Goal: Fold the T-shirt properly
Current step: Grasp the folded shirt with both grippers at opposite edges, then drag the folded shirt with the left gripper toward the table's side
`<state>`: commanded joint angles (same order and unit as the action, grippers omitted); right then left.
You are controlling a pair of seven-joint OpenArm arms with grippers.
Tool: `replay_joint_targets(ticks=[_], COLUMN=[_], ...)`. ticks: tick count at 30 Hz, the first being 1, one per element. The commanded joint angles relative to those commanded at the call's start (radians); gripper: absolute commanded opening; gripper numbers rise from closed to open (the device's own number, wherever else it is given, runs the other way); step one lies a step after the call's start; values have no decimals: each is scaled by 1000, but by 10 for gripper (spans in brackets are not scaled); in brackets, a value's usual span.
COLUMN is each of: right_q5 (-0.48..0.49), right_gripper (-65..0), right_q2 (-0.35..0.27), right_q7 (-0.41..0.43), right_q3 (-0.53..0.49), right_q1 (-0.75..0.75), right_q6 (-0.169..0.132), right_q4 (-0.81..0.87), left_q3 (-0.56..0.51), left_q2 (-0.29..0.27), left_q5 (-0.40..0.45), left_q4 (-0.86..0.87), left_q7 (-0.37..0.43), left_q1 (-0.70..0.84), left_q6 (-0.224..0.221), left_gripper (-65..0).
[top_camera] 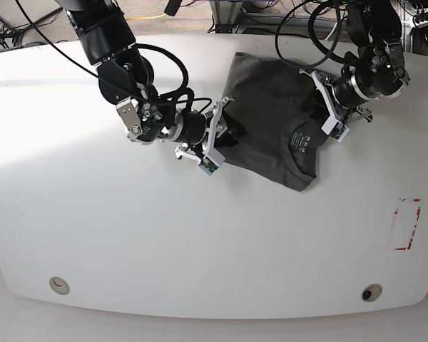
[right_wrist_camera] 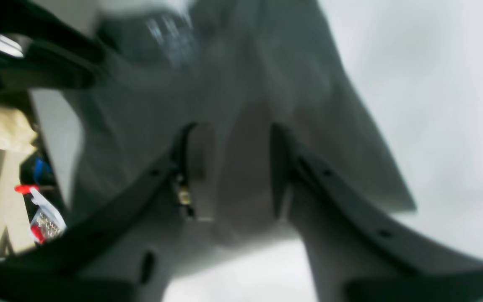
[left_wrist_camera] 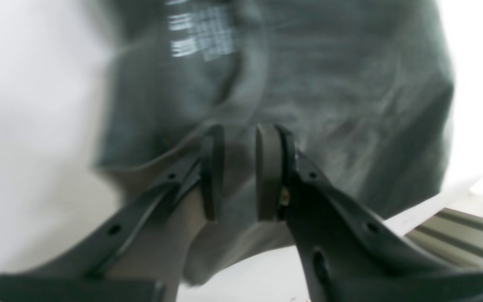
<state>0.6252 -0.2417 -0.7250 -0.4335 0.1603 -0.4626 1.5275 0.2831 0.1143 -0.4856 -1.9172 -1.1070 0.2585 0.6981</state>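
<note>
The dark grey T-shirt [top_camera: 267,117] lies bunched at the back right of the white table [top_camera: 128,235]. Its neck opening and a small label [top_camera: 303,140] face up. My right gripper [top_camera: 227,132] is at the shirt's left edge. In the right wrist view this gripper [right_wrist_camera: 235,130] is open, fingers only a small gap apart over grey fabric [right_wrist_camera: 266,75]. My left gripper [top_camera: 321,108] is at the shirt's right side by the collar. In the left wrist view it [left_wrist_camera: 240,134] is open by a narrow gap, and blurred fabric [left_wrist_camera: 329,96] lies under and between the pads.
A red-and-white marked rectangle [top_camera: 406,224] sits near the table's right edge. Two round holes [top_camera: 57,285] [top_camera: 371,293] are near the front edge. Cables run behind the table. A metal rail [left_wrist_camera: 468,239] shows past the table edge, and there is clutter [right_wrist_camera: 42,218] off the other side.
</note>
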Motion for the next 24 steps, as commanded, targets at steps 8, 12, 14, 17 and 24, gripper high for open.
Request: replay_joint_targets(ticks=[8, 12, 14, 17, 24], right_q5=[0, 0, 2, 2, 2], right_gripper=[-545, -547, -549, -549, -553], right_q2=[-44, -44, -46, -41, 20], right_q7=[104, 104, 101, 91, 89], right_q3=[-3, -6, -8, -8, -144], right_q1=[48, 46, 23, -17, -23], right_q6=[-6, -6, -6, -6, 3], right_q4=[-157, -167, -163, -132, -129], left_q3=[-18, -20, -20, -20, -17], left_q2=[52, 120, 150, 186, 241], left_q5=[2, 0, 0, -3, -6], left_q4=[180, 321, 347, 344, 278], left_q7=[0, 28, 40, 40, 37], left_q1=[-81, -153, -181, -210, -265], left_q6=[0, 0, 0, 0, 0], left_gripper=[-536, -536, -536, -536, -536])
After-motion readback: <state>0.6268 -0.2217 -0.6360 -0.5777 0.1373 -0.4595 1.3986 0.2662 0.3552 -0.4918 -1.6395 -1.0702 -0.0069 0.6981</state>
